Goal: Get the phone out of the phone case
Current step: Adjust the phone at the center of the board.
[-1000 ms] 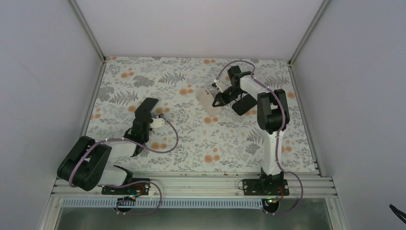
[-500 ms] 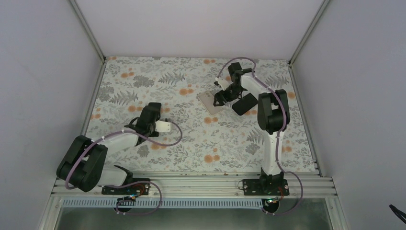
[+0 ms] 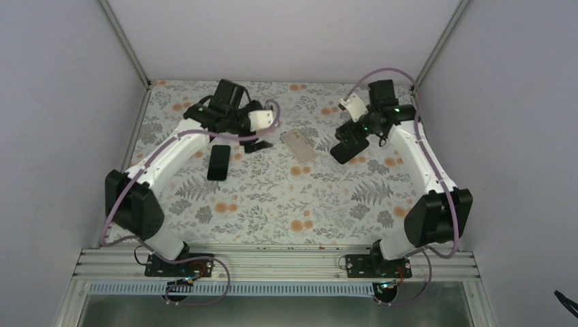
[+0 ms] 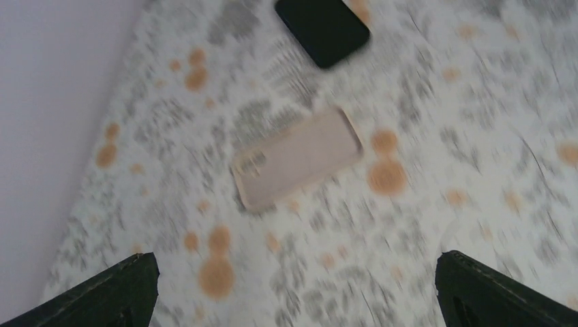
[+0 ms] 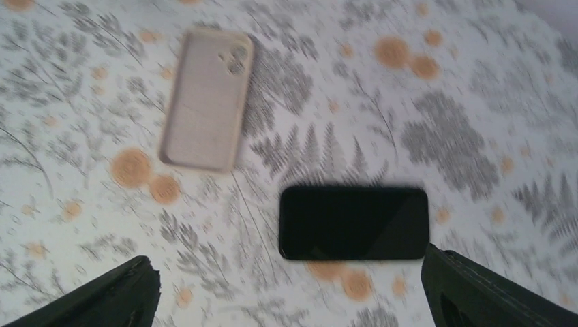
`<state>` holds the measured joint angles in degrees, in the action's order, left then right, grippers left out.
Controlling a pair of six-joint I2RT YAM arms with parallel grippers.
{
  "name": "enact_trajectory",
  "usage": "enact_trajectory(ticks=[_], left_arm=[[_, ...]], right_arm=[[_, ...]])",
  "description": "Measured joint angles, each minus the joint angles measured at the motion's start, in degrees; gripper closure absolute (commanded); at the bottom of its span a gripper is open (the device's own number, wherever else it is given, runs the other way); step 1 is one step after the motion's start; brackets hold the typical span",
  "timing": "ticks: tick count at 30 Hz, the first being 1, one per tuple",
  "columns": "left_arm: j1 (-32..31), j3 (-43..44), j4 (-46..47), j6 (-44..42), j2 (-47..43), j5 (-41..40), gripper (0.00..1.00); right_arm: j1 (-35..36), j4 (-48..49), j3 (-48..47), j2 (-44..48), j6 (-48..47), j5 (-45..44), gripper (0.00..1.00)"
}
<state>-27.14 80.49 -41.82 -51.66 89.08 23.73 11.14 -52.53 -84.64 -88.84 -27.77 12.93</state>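
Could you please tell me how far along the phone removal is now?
Looks done: a black phone lies flat on the table beside the beige case, apart from it. In hand: nothing; the left fingers and right fingers are spread open above the table. Left: little, I think, though blur hides whether the case is truly empty; a second black slab lies near the left arm.

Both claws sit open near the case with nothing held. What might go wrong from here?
1. The left claw and right claw flank the beige phone case; reaching in together, they might collide.
2. Both wrist views are motion-blurred; a fast descent may shove the case or the nearby black phone.
3. A second black phone lies apart, so a wrong target is possible.
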Motion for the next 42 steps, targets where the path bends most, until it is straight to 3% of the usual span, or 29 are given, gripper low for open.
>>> enact_trajectory(ticks=[5, 8, 9, 13, 14, 19, 21, 31, 42], left_arm=[[-1.20, 11.13, 6.80, 9.84, 10.51, 2.05, 0.00], [-3.26, 17.38, 10.73, 14.56, 19.30, 0.48, 0.00], [-4.28, 20.28, 11.63, 16.44, 23.23, -0.35, 0.00], [-8.04, 31.19, 13.22, 21.99, 37.62, -3.72, 0.00], [-8.98, 34.73, 12.70, 23.02, 41.13, -4.52, 0.00], [-12.79, 57.55, 8.85, 28.48, 58.64, -10.64, 0.00], [-13.75, 62.95, 9.33, 30.08, 62.69, -13.51, 0.00], [-14.78, 67.10, 13.94, 33.11, 67.28, -22.38, 0.00], [-14.67, 67.12, 12.46, 32.59, 71.58, -20.79, 0.00]], right_arm=[[-5.73, 1.14, 9.03, 4.94, -0.94, -0.35, 0.08], [-8.41, 2.05, 14.75, 5.38, -1.16, -0.02, 0.21], [-9.16, 2.40, 16.26, 5.40, -1.40, 0.04, 0.30], [-14.23, 4.09, 21.05, 5.35, -2.01, 0.72, 0.91], [-15.52, 4.61, 21.66, 5.18, -2.23, 0.83, 0.96], [-19.69, 7.67, 22.21, 0.61, -2.84, 1.64, 0.97], [-20.61, 8.81, 22.25, -2.16, -2.86, 1.81, 0.97], [-21.92, 12.17, 21.53, -11.78, -2.80, 2.99, 0.97], [-23.28, 12.66, 15.56, -16.94, -2.19, 4.79, 0.97]])
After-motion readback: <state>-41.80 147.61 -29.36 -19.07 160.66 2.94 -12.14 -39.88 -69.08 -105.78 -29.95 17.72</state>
